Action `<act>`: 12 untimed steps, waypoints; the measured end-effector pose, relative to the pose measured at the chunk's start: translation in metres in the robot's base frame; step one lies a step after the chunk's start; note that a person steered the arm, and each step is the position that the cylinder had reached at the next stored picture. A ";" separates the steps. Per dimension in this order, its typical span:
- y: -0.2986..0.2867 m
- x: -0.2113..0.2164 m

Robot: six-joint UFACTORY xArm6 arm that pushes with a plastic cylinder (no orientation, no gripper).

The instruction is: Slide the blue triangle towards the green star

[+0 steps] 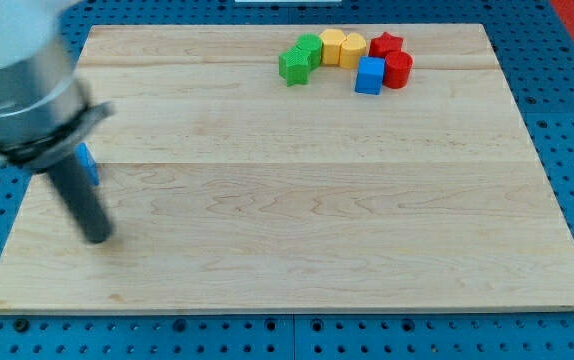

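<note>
The blue triangle (89, 164) lies near the board's left edge, mostly hidden behind my rod. My tip (98, 238) is moving fast just over the board, just below and slightly right of the triangle; whether it touches it is unclear. The green star (292, 66) sits at the top centre of the board, far to the upper right of the triangle. The rod and arm body are motion-blurred.
Next to the green star sits another green block (311, 48). Right of it are two yellow blocks (343, 46), a blue cube (370, 75), a red star (385, 44) and a red cylinder (398, 69). The wooden board (297, 200) lies on a blue perforated table.
</note>
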State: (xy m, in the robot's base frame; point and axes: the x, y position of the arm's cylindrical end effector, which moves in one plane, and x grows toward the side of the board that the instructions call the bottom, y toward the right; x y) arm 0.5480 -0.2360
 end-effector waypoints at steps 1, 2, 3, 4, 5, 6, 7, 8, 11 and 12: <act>-0.067 0.003; -0.068 -0.006; -0.067 -0.035; -0.043 -0.058; -0.015 -0.083; 0.010 -0.108; 0.020 -0.128; 0.009 -0.141; 0.051 -0.166; 0.073 -0.166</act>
State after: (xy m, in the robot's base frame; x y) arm 0.3820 -0.1634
